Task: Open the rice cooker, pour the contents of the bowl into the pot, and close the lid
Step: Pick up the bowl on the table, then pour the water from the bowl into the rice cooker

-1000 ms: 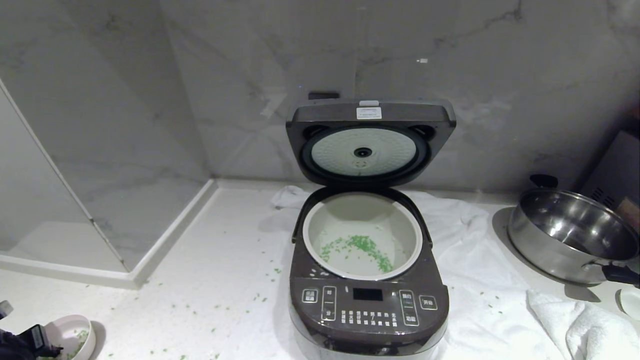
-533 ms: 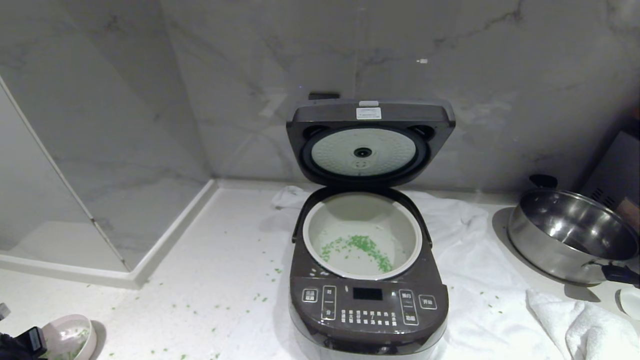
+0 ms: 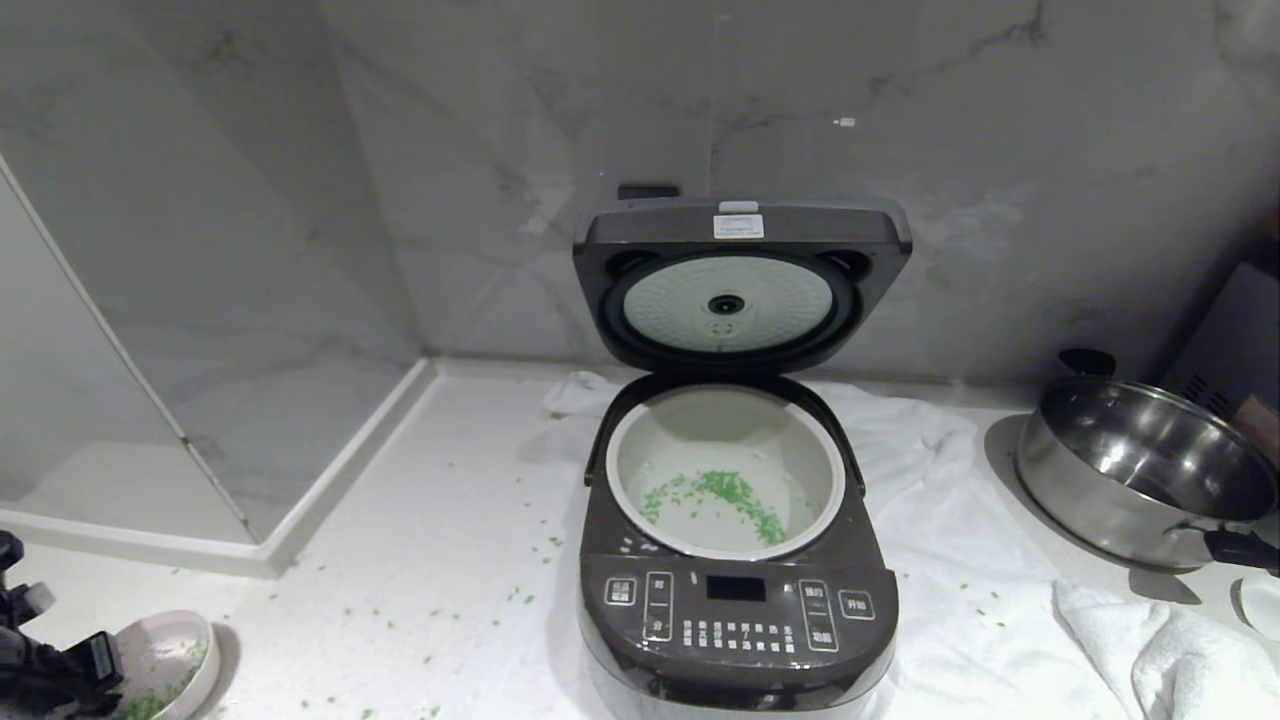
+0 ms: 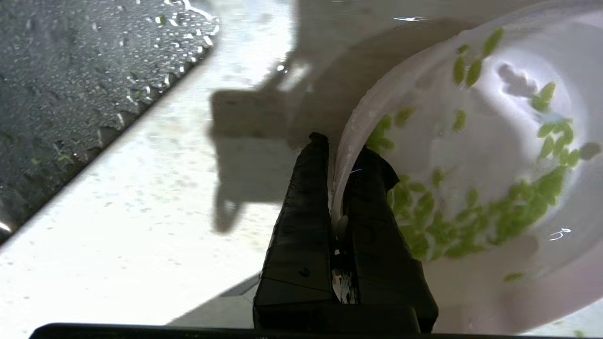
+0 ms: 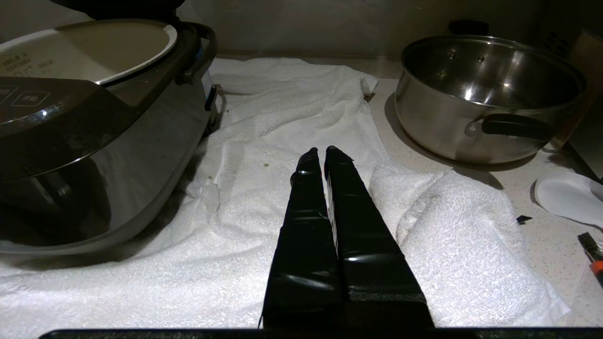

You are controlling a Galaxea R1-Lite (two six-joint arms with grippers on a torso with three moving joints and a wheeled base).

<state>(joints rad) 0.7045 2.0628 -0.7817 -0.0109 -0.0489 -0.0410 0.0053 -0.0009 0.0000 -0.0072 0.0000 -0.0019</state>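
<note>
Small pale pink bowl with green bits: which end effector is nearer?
Left. The left end effector pinches the small pale pink bowl's rim; the right end effector hangs over the white towel.

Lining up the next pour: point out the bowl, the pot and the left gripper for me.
bowl [image 3: 190, 640]: head view, far rim.
pot [image 3: 725, 440]: head view, bare inner wall.
left gripper [image 4: 337, 141]: left wrist view, between fingertips clamping the bowl's rim.

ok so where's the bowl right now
The bowl sits at the head view's bottom-left corner, left of the rice cooker, its rim pinched by the left gripper.
</note>
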